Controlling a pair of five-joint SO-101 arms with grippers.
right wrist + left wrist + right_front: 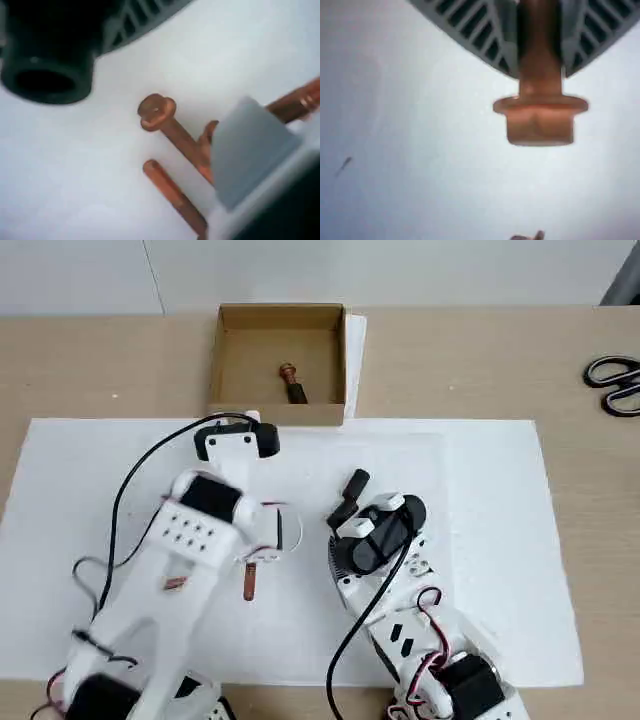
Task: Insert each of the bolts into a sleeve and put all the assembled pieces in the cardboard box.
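Bolt (pixel 540 117) of copper-coloured metal, with a smooth round shank and a flanged hexagonal head, is clamped by its shank between the grey ribbed fingers (pixel 470 30) of the left gripper (pixel 540 55). The head projects clear of the fingertips. The high view places it near the middle of the sheet, just left of the right arm. Whether it touches the sheet cannot be determined.

A short black hollow sleeve (pixel 47 75) is pinched in the closed right gripper (pixel 345 512), its open bore facing the wrist camera. In the high view it juts from the gripper toward the far side of the table.

At least three loose bolts of the same copper colour lie on the sheet in the right wrist view. One shows its head (pixel 157 112), one shows a bare shank (pixel 175 195), and one is partly hidden (pixel 295 102) behind a grey wedge-shaped part (pixel 250 150) of uncertain identity.

An open brown cardboard box (pixel 225 360) stands at the far edge of the sheet. Inside, one assembled piece (pixel 292 385), a copper bolt seated in a black sleeve, lies on the box floor.

The work surface is a white paper sheet (pixel 480 540) spread on a light wooden table (pixel 100 360). Black-handled scissors (pixel 615 385) lie on bare wood at the right edge, apart from the sheet. A pale wall (pixel 400 270) rises behind the table.
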